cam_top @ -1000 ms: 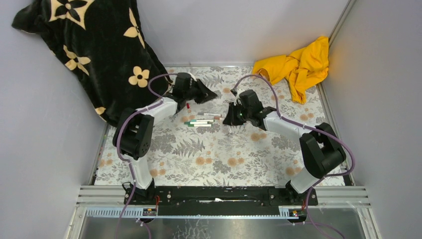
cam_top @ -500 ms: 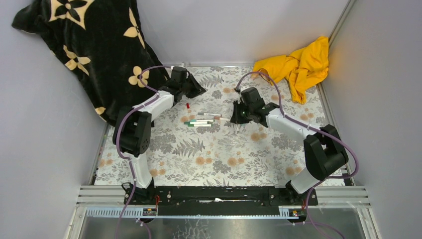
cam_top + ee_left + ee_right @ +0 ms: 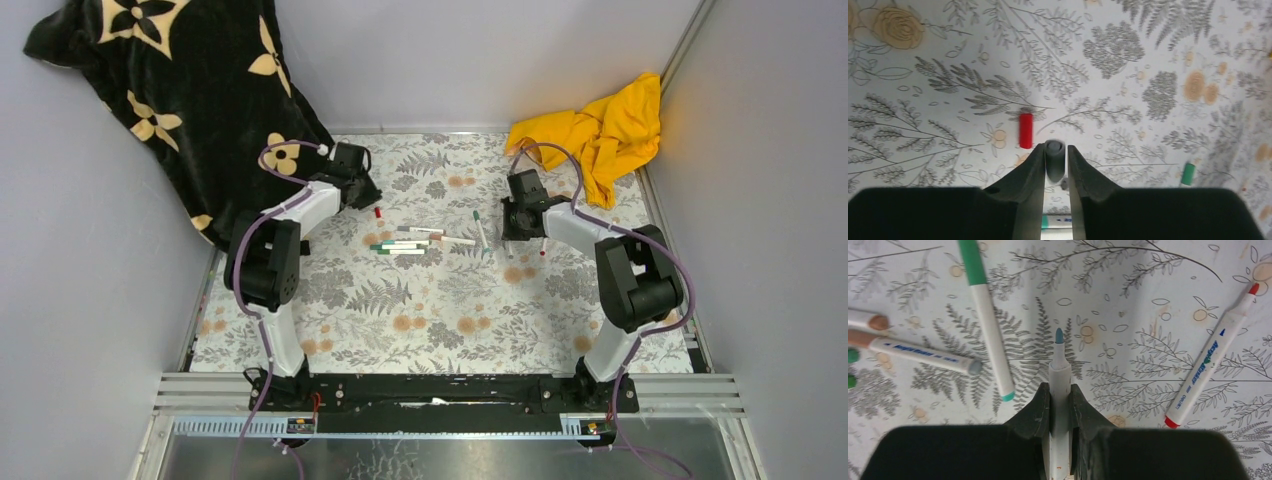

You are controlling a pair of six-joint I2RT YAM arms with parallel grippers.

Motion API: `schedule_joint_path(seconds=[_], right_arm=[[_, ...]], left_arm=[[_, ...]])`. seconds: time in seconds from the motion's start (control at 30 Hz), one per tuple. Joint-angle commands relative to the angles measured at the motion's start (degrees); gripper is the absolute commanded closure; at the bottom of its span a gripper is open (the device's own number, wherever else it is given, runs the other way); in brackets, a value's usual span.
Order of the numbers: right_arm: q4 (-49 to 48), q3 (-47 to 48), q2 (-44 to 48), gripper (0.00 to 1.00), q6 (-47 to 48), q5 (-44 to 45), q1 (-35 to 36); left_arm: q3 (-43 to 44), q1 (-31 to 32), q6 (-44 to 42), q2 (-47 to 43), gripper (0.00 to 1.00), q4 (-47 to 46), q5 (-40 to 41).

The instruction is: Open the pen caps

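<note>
Floral tablecloth [image 3: 400,310] covered the whole work surface, with a black blanket [image 3: 180,100] heaped at the far left and a yellow cloth [image 3: 600,130] at the far right.

My main worry was the left gripper [image 3: 1054,150]. It was closed narrow on a dark grey cap [image 3: 1054,165], pinched only at the fingertips and held above the cloth near the blanket. A cap that short and round could have squirted out of so shallow a grip. Let go from any height, I judged it would bounce and roll, perhaps into the blanket's folds, where I would lose sight of it.

The right gripper [image 3: 1060,390] was clamped tight round a white pen barrel [image 3: 1060,371] whose bluish tip was bare and aimed forward. Lowering it carelessly could have inked the cloth. It could also have knocked the green-ended pen [image 3: 985,315] lying just to its left, or the red-tipped pen [image 3: 1208,370] further off to the right.

As for the caps, they were tiny stubby cylinders, far shorter than a pen. A red cap [image 3: 1025,130] lay on its side just beside the left fingertips, and a green cap [image 3: 1188,173] still on its pen lay well apart to the right. At the left edge of the right wrist view, two brownish ends [image 3: 868,327] looked to me like caps not yet pulled, on pens in the central cluster [image 3: 405,243].
</note>
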State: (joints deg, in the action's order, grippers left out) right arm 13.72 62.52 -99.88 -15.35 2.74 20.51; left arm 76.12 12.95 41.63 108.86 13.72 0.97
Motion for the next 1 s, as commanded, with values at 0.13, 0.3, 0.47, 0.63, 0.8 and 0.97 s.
schedule_joint_path(seconds=[0.13, 0.3, 0.47, 0.63, 0.8, 0.97], right_arm=[[0.6, 4.1, -3.7, 1.00, 0.5, 3.6, -2.6], [0.3, 3.9, -5.4, 1.00, 0.1, 4.0, -3.6], [0.1, 3.7, -6.1, 0.99, -0.2, 4.5, -4.6], [0.8, 3.7, -6.4, 0.96, -0.8, 5.7, -5.7], [0.7, 3.7, -7.0, 0.80, -0.9, 6.0, -6.8], [0.7, 3.8, -7.8, 0.68, -0.8, 5.1, -7.5]], left_arm=[[-2.6, -1.5, 0.3, 3.4, 0.63, -0.6, 2.3], [-3.3, -1.7, 0.4, 4.7, 0.61, -1.3, 2.0], [-4.4, -2.0, 1.0, 3.9, 0.61, -2.6, 1.7], [-4.8, -2.1, 1.7, 2.0, 0.61, -4.4, 0.1], [-4.1, -2.1, 2.0, -0.8, 0.60, -4.9, -0.7], [-3.8, -2.1, 1.6, -3.7, 0.42, -5.1, -2.1]])
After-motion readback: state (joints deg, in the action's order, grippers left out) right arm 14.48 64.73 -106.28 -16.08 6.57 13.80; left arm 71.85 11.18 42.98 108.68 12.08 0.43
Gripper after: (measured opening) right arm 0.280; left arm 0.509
